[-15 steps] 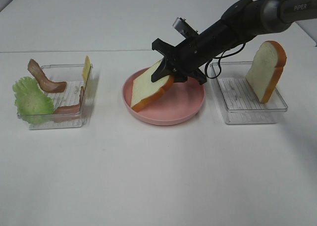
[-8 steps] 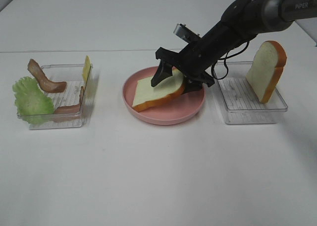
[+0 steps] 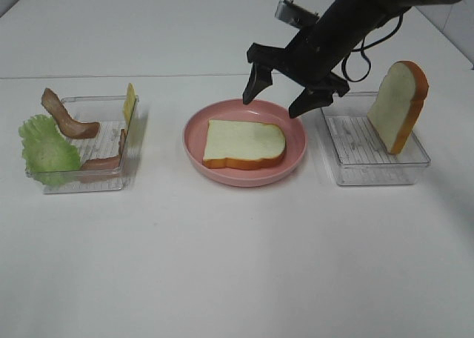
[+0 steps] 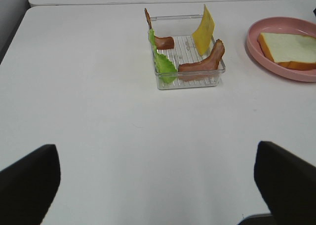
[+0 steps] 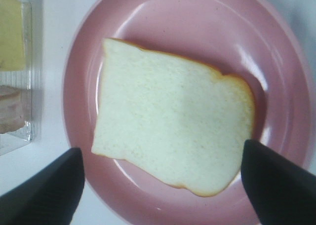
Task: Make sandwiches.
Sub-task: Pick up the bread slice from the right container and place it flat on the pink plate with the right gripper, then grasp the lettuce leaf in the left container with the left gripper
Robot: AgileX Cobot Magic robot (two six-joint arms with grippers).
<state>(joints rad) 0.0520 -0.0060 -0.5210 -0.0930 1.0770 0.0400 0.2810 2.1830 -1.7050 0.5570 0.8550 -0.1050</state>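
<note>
1 bread slice (image 3: 244,144) lies flat in the middle of the pink plate (image 3: 244,177), cream face up, crust all round. From here it looks light and stiff, a thick toy block rather than anything that would sag, and I'd guess its face is a bit slick. The crust edge is the place to take it, pinching across the thickness.

The 2nd slice (image 3: 398,104) stands on edge in the clear tray (image 3: 363,167) just beside the plate on the right arm's side, leaning on the far wall, so its top crust is free to grab.

The lettuce leaf (image 3: 46,149) is well away from the plate on the left arm's side, draped over the outer wall of the other tray (image 3: 96,184) with 2 bacon strips (image 3: 65,119) and a cheese slice (image 3: 129,103). It looks thin and floppy; I'd nip the ruffled rim where it overhangs.

The right gripper (image 3: 272,107) hangs above the plate's far rim, arm slanting down from the 2nd slice's side, fingers spread wide and pointing at the plate, holding nothing. The left gripper (image 4: 158,185) sits well back from the plate, beyond the lettuce tray, fingers spread wide with only bare table between them.
</note>
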